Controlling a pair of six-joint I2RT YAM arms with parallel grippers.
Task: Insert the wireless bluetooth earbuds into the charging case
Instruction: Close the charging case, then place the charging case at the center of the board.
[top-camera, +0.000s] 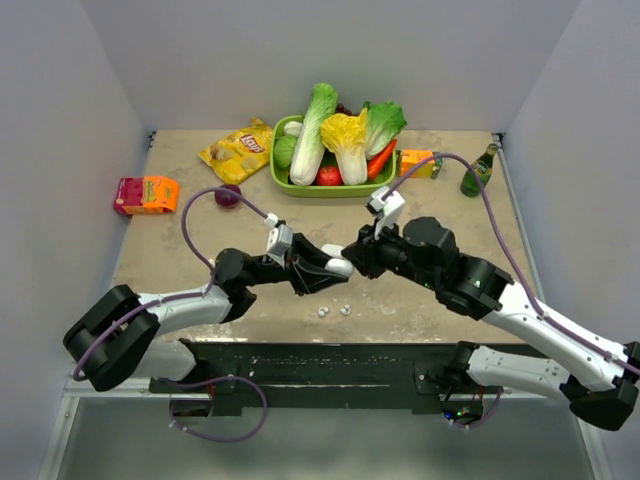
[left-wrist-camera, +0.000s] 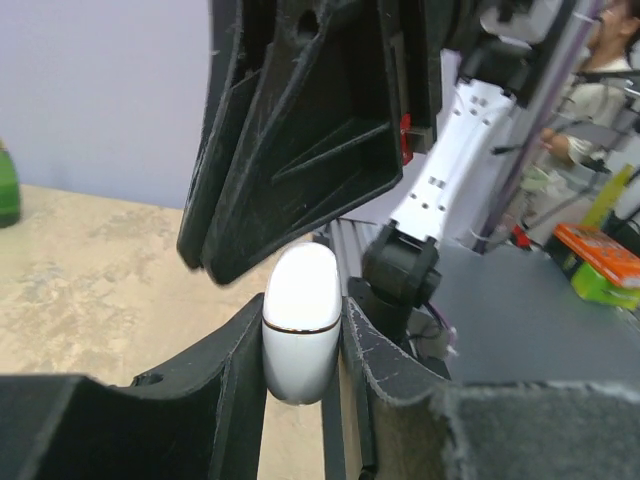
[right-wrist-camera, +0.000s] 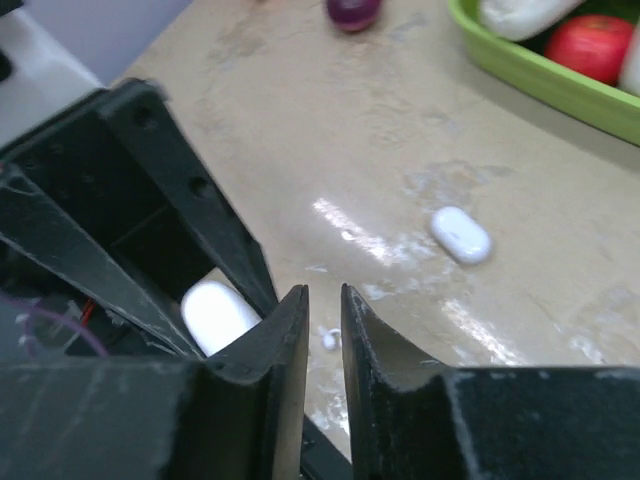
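two tiny white earbuds (top-camera: 323, 312) lay loose on the table (top-camera: 160, 240). they were down under the left pincer (top-camera: 328, 268), a little toward the arm bases, close side by side. i could not see any more than two.

the charging case (left-wrist-camera: 300, 335) was not on the table. it was up in the air, squeezed between the two fingers of the left pincer, and its round top stuck out past the fingertips. its lid looked closed, with a thin gold line running round it. the right pincer (right-wrist-camera: 325, 330) hung right beside the top of the case. its fingers were almost together, with just a thin gap, and they held nothing.

i think the earbuds were very light, hard and slippery. a strong squeeze could make one pop out or roll away. a soft pinch across the middle of a bud, with only the fingertips, looked best.

the case was smooth, shiny and shaped like an egg. its round sides could slide, so a grip low on its body looked safest, with the top half left free to open.

the pincer fingers were black, hard and scratched. the table was pale brown like stone, with shiny wet-looking spots.
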